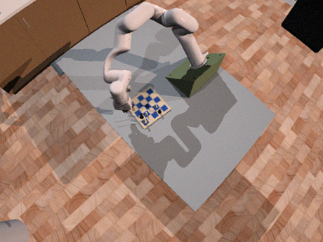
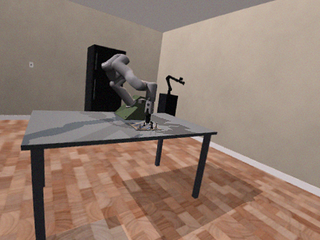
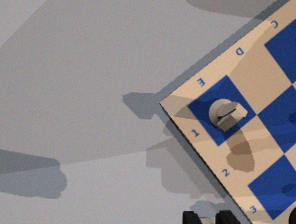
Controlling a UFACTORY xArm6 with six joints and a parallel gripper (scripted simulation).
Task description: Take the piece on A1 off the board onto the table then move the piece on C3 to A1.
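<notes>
Arm arched over, wrist bent down, tool (image 1: pixel 125 110) (image 2: pixel 147 122) (image 3: pixel 206 218) pointing down, fingers nearly closed w/ small gap

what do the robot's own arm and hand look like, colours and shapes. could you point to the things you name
The arm (image 1: pixel 123 41) (image 2: pixel 129 76) is pale grey-white, made of smooth, rounded tube-like segments with bulky curved joints. The hand (image 2: pixel 147 122) (image 3: pixel 205 219) has a light grey body with small dark round marks on it, and black fingers with blocky tips. No loose cable or sleeve can be made out.

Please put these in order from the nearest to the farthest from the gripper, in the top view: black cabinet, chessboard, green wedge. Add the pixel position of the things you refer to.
1. Chessboard (image 1: pixel 150 91) (image 2: pixel 134 125) (image 3: pixel 250 72): just beside the gripper (image 1: pixel 125 110) (image 2: pixel 147 122) (image 3: pixel 207 219).
2. Green wedge (image 1: pixel 206 76) (image 2: pixel 132 113): under the arm's base.
3. Black cabinet (image 1: pixel 315 26) (image 2: pixel 98 83): top right.
</notes>
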